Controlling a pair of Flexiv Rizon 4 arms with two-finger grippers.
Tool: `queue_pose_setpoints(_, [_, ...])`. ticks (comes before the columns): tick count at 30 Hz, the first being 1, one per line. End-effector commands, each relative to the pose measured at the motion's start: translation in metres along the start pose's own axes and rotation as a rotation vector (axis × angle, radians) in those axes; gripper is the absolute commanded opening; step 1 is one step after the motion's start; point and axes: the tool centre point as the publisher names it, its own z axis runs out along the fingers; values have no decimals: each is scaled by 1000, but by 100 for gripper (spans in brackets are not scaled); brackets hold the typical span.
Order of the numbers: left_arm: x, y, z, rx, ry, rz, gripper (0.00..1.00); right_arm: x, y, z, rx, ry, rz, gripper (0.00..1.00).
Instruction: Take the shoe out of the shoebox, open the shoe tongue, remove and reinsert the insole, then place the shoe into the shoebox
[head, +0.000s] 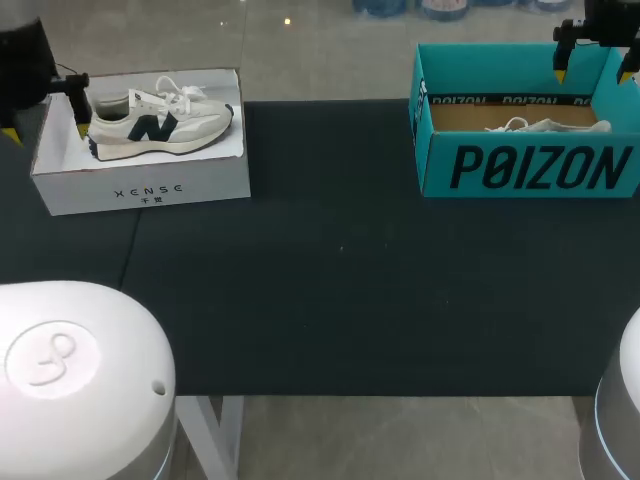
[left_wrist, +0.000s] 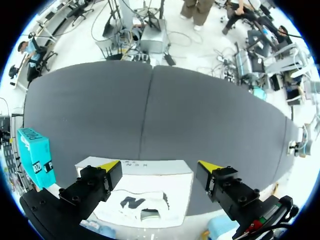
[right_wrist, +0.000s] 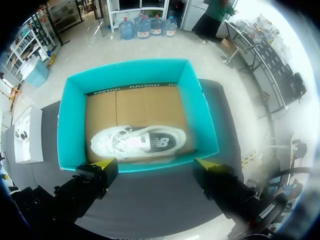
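A white shoebox (head: 150, 190) stands at the table's far left with a white and grey sneaker (head: 160, 122) lying on its side inside. At the far right, a teal shoebox (head: 530, 165) holds a white sneaker (head: 545, 126). My left gripper (head: 46, 131) hangs open over the white box's left end; in the left wrist view, the gripper (left_wrist: 160, 166) is above the box (left_wrist: 172, 172) and its sneaker (left_wrist: 142, 202). My right gripper (head: 592, 73) hovers open above the teal box; in the right wrist view, that gripper (right_wrist: 155, 164) is over the box's near wall (right_wrist: 70, 125), with the white sneaker (right_wrist: 137, 141) ahead of it.
The dark table mat (head: 330, 280) stretches between the two boxes. The teal box (left_wrist: 36, 152) shows beside my left gripper in the left wrist view, and the white box (right_wrist: 25, 132) shows off to the side in the right wrist view.
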Motion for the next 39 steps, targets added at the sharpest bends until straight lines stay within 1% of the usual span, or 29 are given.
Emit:
queue_pose_setpoints(1, [16, 56, 7, 42, 34, 29, 100, 0, 0, 0, 0, -2, 0, 100])
queue_pose_setpoints(8, [44, 107, 16, -8, 8, 36, 100, 0, 0, 0, 0, -2, 0, 100])
queue_pose_setpoints(13, [53, 134, 30, -6, -16, 37, 100, 0, 0, 0, 0, -2, 0, 100])
queue_pose_setpoints(16, [52, 147, 43, 4, -17, 57, 100, 0, 0, 0, 0, -2, 0, 100])
queue_pose_setpoints(19, [52, 158, 51, 12, -26, 58, 100, 0, 0, 0, 0, -2, 0, 100])
queue_pose_setpoints(21, [52, 170, 60, 14, -30, 56, 100, 0, 0, 0, 0, -2, 0, 100])
queue_pose_setpoints(24, [52, 181, 69, 24, -44, 32, 100, 0, 0, 0, 0, -2, 0, 100])
queue_pose_setpoints(27, [49, 197, 85, 45, -41, 12, 100, 0, 0, 0, 0, -2, 0, 100])
queue_pose_setpoints(31, [47, 214, 99, 51, -50, -6, 100, 0, 0, 0, 0, -2, 0, 100])
queue_pose_setpoints(34, [43, 224, 106, 53, -53, -11, 100, 0, 0, 0, 0, -2, 0, 100])
queue_pose_setpoints(39, [44, 239, 120, 61, -67, -58, 100, 0, 0, 0, 0, -2, 0, 100])
